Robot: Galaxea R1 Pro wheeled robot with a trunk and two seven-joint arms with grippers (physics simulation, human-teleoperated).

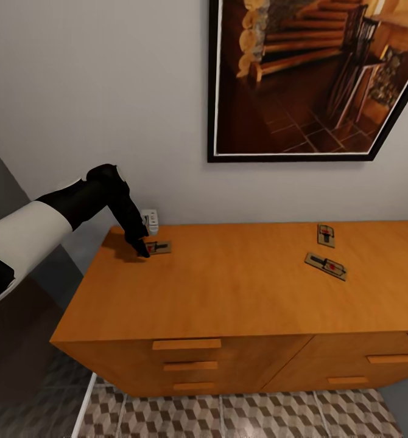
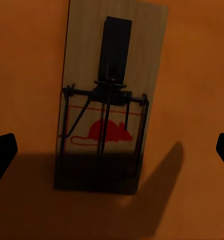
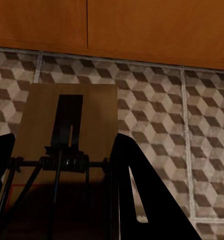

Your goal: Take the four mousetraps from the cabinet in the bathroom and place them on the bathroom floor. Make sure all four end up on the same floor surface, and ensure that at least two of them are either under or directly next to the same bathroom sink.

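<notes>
Mousetraps lie on the cabinet (image 1: 240, 286) top, one (image 1: 159, 247) at its back left corner directly beneath the left claw (image 1: 142, 249), whose black fingers (image 2: 2, 155) stand wide apart on either side of the trap (image 2: 109, 97) in the left wrist view, above it and not closed on it; the trap's wooden board shows a red mouse print and dark wire spring. A small white wall fitting (image 1: 150, 220) sits just behind that corner. Two more mousetraps (image 1: 326, 235) (image 1: 326, 266) lie near each other toward the right of the cabinet top, well apart from the first. In the right wrist view the right claw (image 3: 56, 185) is clamped on a fourth mousetrap (image 3: 66, 145), held above the cube-patterned bathroom floor (image 3: 157, 120) in front of the cabinet's orange-brown front (image 3: 112, 25). A dark-framed picture (image 1: 316, 79) hangs on the wall above the cabinet.
</notes>
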